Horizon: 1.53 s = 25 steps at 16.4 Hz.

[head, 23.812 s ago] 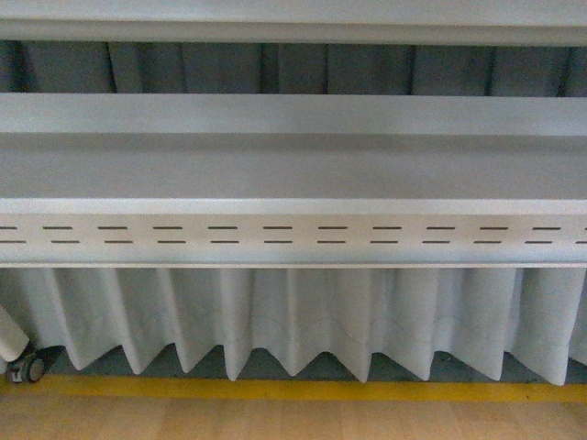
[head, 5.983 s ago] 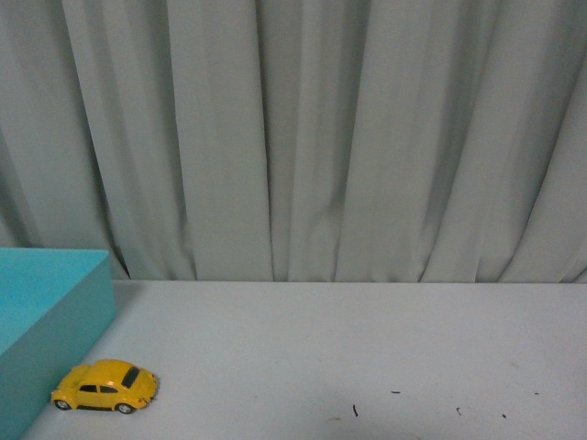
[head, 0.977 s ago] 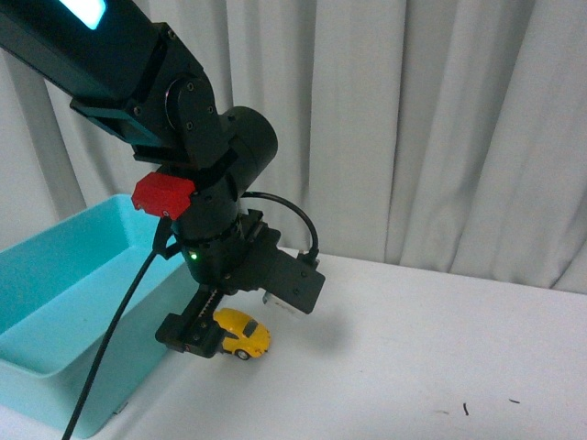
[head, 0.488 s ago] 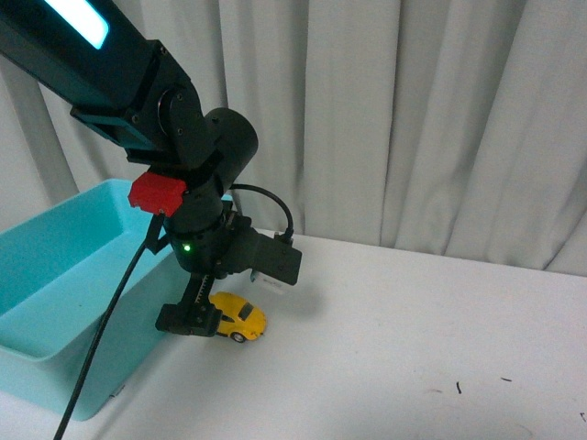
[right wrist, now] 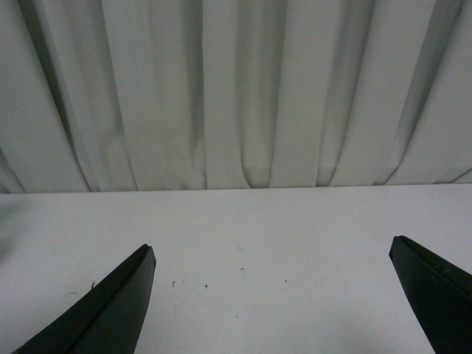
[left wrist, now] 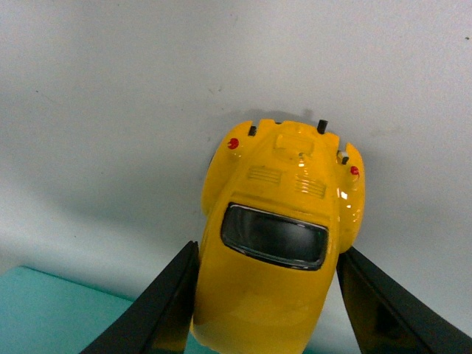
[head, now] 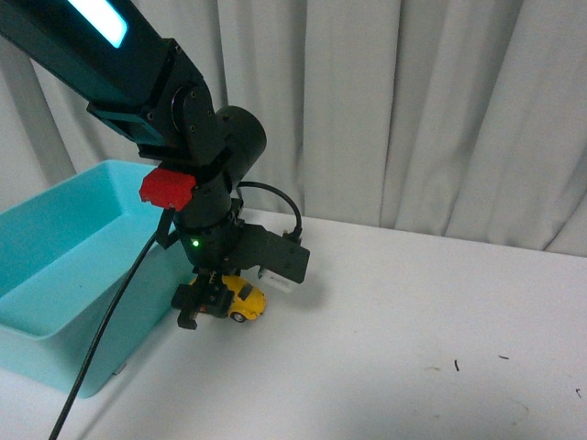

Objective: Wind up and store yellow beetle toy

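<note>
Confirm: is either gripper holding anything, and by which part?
Left gripper pinches the yellow beetle toy across its two sides, toy resting on the table. Right gripper is open, holding nothing.

**Left arm at the toy, half a second on.**
My left gripper (head: 209, 302), then beside the glossy yellow beetle toy car (head: 246, 300), has come down astride it; its black fingers (left wrist: 166, 310) have drawn in and now touch both flanks.

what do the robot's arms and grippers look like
The left arm is black and boxy with a lit cyan strip, a rounded wrist, a red block, a small green light and a black cable. The left gripper and right gripper have flat, tapered black fingers.
</note>
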{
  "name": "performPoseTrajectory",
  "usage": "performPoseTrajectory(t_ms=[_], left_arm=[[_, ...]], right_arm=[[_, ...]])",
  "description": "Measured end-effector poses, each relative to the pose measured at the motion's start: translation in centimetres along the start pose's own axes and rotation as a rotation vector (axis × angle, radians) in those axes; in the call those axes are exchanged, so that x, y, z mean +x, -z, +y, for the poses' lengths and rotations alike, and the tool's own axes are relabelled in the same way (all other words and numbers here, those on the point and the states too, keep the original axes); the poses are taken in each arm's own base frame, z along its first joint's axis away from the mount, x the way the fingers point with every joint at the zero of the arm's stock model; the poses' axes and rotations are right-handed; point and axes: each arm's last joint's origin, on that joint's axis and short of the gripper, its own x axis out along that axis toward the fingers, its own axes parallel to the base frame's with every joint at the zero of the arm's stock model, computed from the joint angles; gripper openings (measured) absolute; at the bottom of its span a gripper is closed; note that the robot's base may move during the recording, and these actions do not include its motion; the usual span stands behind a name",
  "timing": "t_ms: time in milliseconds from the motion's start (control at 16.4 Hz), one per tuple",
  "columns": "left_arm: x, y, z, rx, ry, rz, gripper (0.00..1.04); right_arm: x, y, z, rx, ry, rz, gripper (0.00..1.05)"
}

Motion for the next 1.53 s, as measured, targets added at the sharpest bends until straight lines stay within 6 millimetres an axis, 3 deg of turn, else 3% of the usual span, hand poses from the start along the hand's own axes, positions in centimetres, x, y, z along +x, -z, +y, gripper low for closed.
performPoseTrajectory(t_ms=[61,183,427,611,794,977,1038,1099,1221,1343,1526], left_arm=[[-0.1,-0.1,0.0,-0.006,0.001,0.007,0.48],[-0.2,-0.2,0.0,-0.018,0.004,0.012,0.42],[-0.6,-1.6,-0.3,0.072,0.033,-0.021,0.41],[-2.2,-4.1,-1.1,0.301,0.071,-0.107,0.41],[-5.3,-5.8,-0.9,0.381,0.053,-0.179,0.41],[-12.2,-6.4,0.9,0.279,-0.008,-0.317,0.41],[-16.0,-4.5,2.7,0.128,-0.059,-0.366,0.41],[-17.4,-2.4,3.8,0.015,-0.088,-0.38,0.41],[-18.5,-0.1,4.7,-0.096,-0.117,-0.374,0.41],[-19.2,3.8,5.8,-0.264,-0.163,-0.344,0.41],[-18.4,9.6,6.0,-0.548,-0.183,-0.197,0.41]], right_arm=[[0.0,0.0,0.0,0.0,0.0,0.0,0.98],[0.0,0.0,0.0,0.0,0.0,0.0,0.98],[0.0,0.0,0.0,0.0,0.0,0.0,0.98],[0.0,0.0,0.0,0.0,0.0,0.0,0.98],[0.0,0.0,0.0,0.0,0.0,0.0,0.98],[0.0,0.0,0.0,0.0,0.0,0.0,0.98],[0.0,0.0,0.0,0.0,0.0,0.0,0.98],[0.0,0.0,0.0,0.0,0.0,0.0,0.98],[0.0,0.0,0.0,0.0,0.0,0.0,0.98],[0.0,0.0,0.0,0.0,0.0,0.0,0.98],[0.0,0.0,0.0,0.0,0.0,0.0,0.98]])
